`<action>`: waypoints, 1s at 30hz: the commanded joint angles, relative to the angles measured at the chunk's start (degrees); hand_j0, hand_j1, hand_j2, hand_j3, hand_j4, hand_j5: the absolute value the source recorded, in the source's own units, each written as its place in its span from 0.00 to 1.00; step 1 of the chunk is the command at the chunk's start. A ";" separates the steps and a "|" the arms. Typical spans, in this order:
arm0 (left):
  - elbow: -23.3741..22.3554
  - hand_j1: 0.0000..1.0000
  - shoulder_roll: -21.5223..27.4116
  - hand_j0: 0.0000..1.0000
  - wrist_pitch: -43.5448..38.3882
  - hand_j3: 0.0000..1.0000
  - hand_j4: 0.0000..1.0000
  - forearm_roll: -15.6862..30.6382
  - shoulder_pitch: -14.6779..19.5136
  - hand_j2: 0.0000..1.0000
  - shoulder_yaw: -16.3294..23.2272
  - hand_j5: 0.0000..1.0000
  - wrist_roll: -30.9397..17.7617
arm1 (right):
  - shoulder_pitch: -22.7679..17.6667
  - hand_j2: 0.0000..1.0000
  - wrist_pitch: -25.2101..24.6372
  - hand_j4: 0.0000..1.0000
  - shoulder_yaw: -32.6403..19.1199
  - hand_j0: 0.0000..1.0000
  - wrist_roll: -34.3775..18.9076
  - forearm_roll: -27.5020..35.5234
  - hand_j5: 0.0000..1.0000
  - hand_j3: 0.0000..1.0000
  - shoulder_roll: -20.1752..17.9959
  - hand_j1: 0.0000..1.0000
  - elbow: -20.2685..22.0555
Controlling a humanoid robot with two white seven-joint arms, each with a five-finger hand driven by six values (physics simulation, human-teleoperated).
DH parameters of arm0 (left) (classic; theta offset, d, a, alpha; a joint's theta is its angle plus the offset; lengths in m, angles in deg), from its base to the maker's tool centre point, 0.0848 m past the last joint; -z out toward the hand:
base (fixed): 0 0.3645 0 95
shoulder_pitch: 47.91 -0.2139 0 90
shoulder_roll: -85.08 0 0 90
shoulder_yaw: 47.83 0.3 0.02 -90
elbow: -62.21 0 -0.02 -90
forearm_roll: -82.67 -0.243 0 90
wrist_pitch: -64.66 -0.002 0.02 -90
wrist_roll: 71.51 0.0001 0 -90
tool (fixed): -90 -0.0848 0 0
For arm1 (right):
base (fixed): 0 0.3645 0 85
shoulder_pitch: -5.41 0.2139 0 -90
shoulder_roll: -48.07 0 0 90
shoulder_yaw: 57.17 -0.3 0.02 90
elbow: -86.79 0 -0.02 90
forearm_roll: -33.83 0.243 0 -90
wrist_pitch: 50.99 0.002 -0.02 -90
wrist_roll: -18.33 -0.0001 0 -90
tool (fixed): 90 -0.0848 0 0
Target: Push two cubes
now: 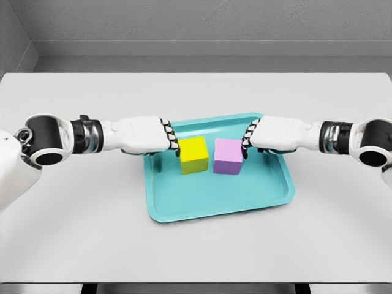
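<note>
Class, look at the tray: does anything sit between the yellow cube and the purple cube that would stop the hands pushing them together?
Nothing visible: only a narrow strip of bare tray floor separates the yellow cube from the purple cube.

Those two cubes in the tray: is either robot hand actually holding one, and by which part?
Neither is held. The left robot hand presses curled fingers against the yellow cube's outer side; the right robot hand does likewise to the purple cube.

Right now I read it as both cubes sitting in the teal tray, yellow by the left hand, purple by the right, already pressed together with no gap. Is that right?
Not quite: the head view shows a narrow gap between the yellow cube and the purple cube, so they are not pressed together. The rest holds: both sit in the teal tray, yellow by the left hand, purple by the right hand.
</note>
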 commanded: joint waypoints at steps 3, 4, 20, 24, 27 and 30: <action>-0.99 0.70 -0.86 0.70 0.03 0.70 0.70 -0.37 0.09 0.70 -0.09 0.70 0.00 | 0.44 0.60 0.29 0.60 0.15 0.60 -0.07 -0.39 0.60 0.60 1.40 0.60 -0.51; -1.52 0.71 -1.12 0.71 0.03 0.71 0.71 -0.37 0.44 0.71 -0.09 0.71 0.00 | 0.44 0.60 0.29 0.60 0.15 0.60 0.01 -0.39 0.60 0.60 1.40 0.60 -0.51; -4.42 0.74 -0.86 0.74 0.03 0.74 0.74 -0.64 0.53 0.74 -1.41 0.74 0.00 | 1.14 0.60 0.29 0.60 0.07 0.60 0.01 -0.39 0.60 0.60 2.45 0.60 -4.02; -4.33 0.66 0.37 0.66 0.03 0.66 0.66 -0.46 0.44 0.66 -1.58 0.66 0.00 | 1.05 0.60 0.29 0.60 0.15 0.60 0.01 -0.39 0.60 0.60 2.54 0.60 -3.76; -4.25 0.65 1.07 0.65 0.03 0.65 0.65 -0.02 0.35 0.65 -2.81 0.65 0.00 | 0.79 0.60 0.29 0.60 0.15 0.60 0.01 -0.39 0.60 0.60 2.54 0.60 -3.41; -4.25 0.65 1.51 0.65 0.03 0.65 0.65 0.07 0.44 0.65 -2.81 0.65 0.00 | 0.53 0.60 0.29 0.60 0.24 0.60 0.01 -0.30 0.60 0.60 2.45 0.60 -3.23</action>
